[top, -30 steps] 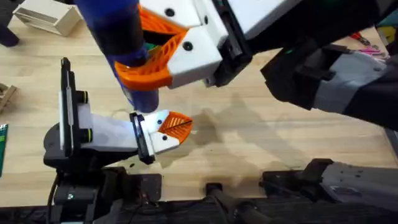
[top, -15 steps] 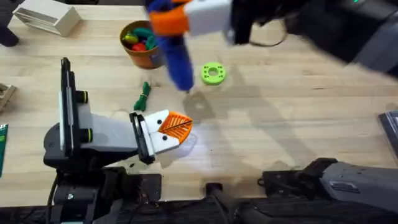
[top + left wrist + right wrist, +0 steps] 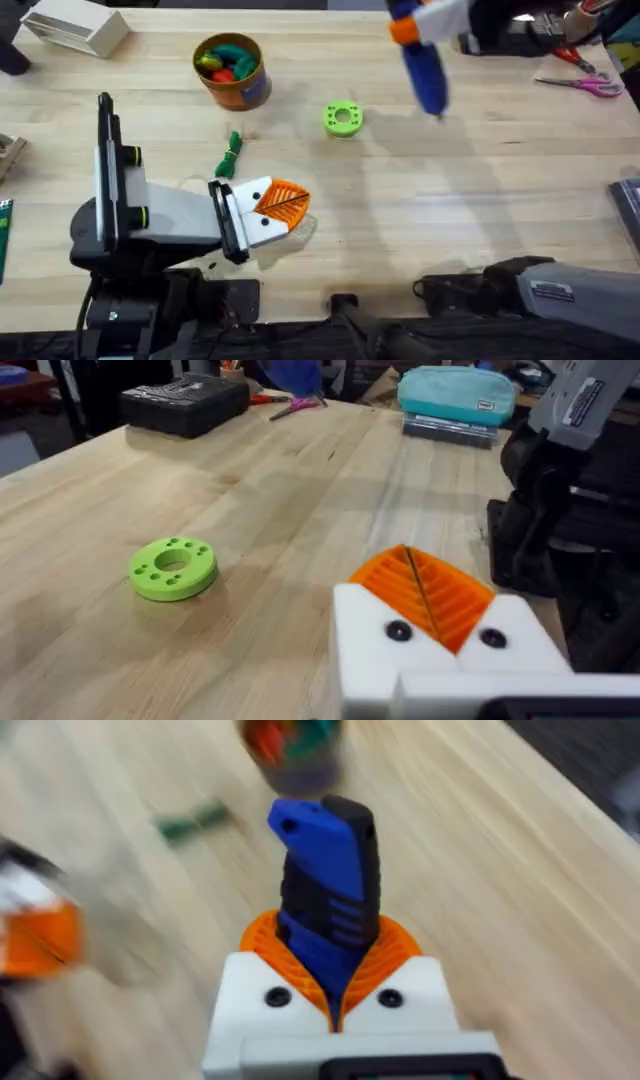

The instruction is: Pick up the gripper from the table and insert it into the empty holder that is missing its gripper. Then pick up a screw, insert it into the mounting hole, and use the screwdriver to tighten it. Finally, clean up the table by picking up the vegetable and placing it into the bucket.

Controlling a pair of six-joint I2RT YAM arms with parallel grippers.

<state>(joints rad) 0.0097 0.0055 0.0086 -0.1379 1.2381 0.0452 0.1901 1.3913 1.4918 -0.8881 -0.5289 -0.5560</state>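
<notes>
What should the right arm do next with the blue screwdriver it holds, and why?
Probably lower the screwdriver onto bare table at the far right and let go. The right claw is shut on it, away from the left claw, whose orange fingers look complete. The vegetable lies on the wood beside the bucket, so a free claw seems needed for it.

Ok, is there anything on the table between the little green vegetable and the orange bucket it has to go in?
Nothing visible. The vegetable lies on bare wood just in front of the bucket, and the green ring sits off to the side of that line.
</notes>
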